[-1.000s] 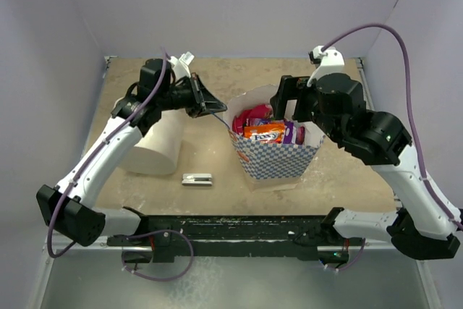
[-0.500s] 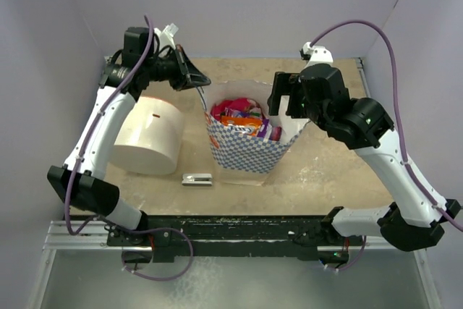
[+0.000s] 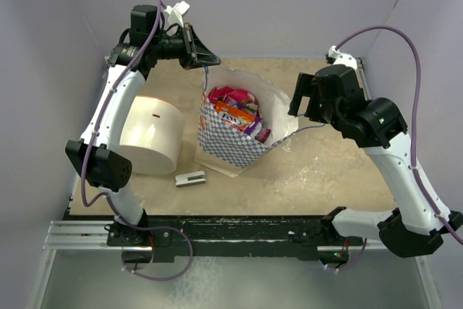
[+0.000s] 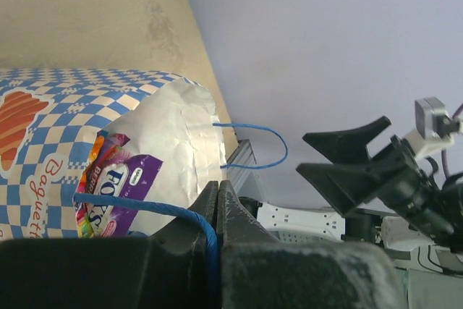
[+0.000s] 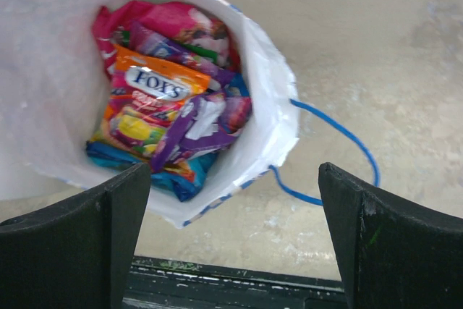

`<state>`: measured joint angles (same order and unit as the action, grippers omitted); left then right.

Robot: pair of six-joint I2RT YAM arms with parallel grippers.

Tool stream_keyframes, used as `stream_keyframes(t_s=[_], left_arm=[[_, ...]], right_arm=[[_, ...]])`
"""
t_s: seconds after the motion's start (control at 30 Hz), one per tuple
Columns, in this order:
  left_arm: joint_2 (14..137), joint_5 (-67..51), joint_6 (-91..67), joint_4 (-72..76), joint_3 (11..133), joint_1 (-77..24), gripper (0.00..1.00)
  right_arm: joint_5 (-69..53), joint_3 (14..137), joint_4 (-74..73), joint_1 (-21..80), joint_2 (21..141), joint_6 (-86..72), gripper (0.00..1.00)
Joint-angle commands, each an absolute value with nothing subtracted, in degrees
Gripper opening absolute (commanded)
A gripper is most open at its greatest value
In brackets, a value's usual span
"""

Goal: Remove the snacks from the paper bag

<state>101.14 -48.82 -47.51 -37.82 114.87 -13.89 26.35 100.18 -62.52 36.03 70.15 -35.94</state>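
The paper bag [image 3: 230, 144], white with a blue checkered band, leans tilted at mid-table with its mouth open. Several snacks [image 3: 236, 110] in pink, orange, purple and blue lie inside. My left gripper [image 3: 207, 58] is raised above the bag's far-left rim, shut on a blue string handle [image 4: 194, 221]. The left wrist view shows the bag [image 4: 51, 106] and a purple snack [image 4: 116, 187] in it. My right gripper [image 3: 298, 99] is open and empty, just right of the bag's rim. The right wrist view looks down into the bag [image 5: 278, 110] onto the snacks [image 5: 163, 99], with that gripper [image 5: 233, 171] wide open.
A plain white cylinder [image 3: 152, 135] lies left of the bag. A small grey metal clip [image 3: 189, 177] lies in front of it. The bag's other blue handle [image 5: 340, 135] sticks out in the air to the right. Walls close the table on three sides.
My left gripper rose and moved back-left with the handle, dragging and tilting the bag leftward. My right gripper drew away to the right of the bag.
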Motion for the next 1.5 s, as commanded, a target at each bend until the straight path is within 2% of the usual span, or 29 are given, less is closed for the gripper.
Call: stream_keyframes(t_s=[0.0, 0.17, 0.23, 0.37, 0.47, 0.57, 0.77, 0.87, 1.0, 1.2, 1.3, 1.47], left_arm=[[96.6, -52.8, -49.0, -28.3, 115.8, -13.3, 0.0], [95.5, -53.4, -50.9, -25.4, 113.9, -13.4, 0.0], [95.3, -53.8, -51.8, -24.0, 113.7, -13.4, 0.0], [95.9, -54.9, -54.8, -19.5, 114.3, -13.4, 0.0], [97.7, -55.4, -56.8, -16.6, 117.0, -13.3, 0.0], [100.1, -56.2, -58.5, -11.4, 119.6, -13.4, 0.0], [108.0, -58.2, -62.6, -6.1, 131.4, -13.3, 0.0], [110.7, -59.6, -64.7, -4.6, 136.2, -13.4, 0.0], [108.1, -60.9, -65.5, -2.1, 130.1, -14.7, 0.01], [98.6, -60.2, -58.9, -7.3, 115.3, -21.4, 0.01], [92.5, -57.3, -55.9, -10.8, 108.1, -23.9, 0.01], [85.6, -54.3, -58.5, -7.7, 97.9, -25.5, 0.0]], right_arm=[[23.5, 97.8, -65.6, 28.9, 70.1, -37.6, 1.0], [13.5, 92.0, -64.7, 25.3, 71.1, -37.7, 0.99], [12.9, 88.8, -63.4, 25.2, 70.1, -37.1, 0.93], [11.8, 85.6, -60.7, 25.1, 68.4, -33.6, 0.56], [8.5, 85.5, -59.7, 25.1, 68.0, -31.9, 0.22], [4.8, 84.6, -55.2, 25.1, 67.3, -28.5, 0.0], [-11.0, 79.5, -44.5, 25.8, 65.2, -34.5, 0.0], [-15.2, 76.3, -39.1, 27.7, 64.3, -39.5, 0.0], [-17.0, 72.4, -35.2, 31.7, 63.6, -42.9, 0.0], [-14.4, 68.5, -39.4, 33.3, 60.5, -42.7, 0.01], [-12.1, 67.3, -43.9, 33.3, 57.7, -43.4, 0.12], [-2.0, 70.1, -50.0, 33.3, 56.0, -42.6, 0.31]])
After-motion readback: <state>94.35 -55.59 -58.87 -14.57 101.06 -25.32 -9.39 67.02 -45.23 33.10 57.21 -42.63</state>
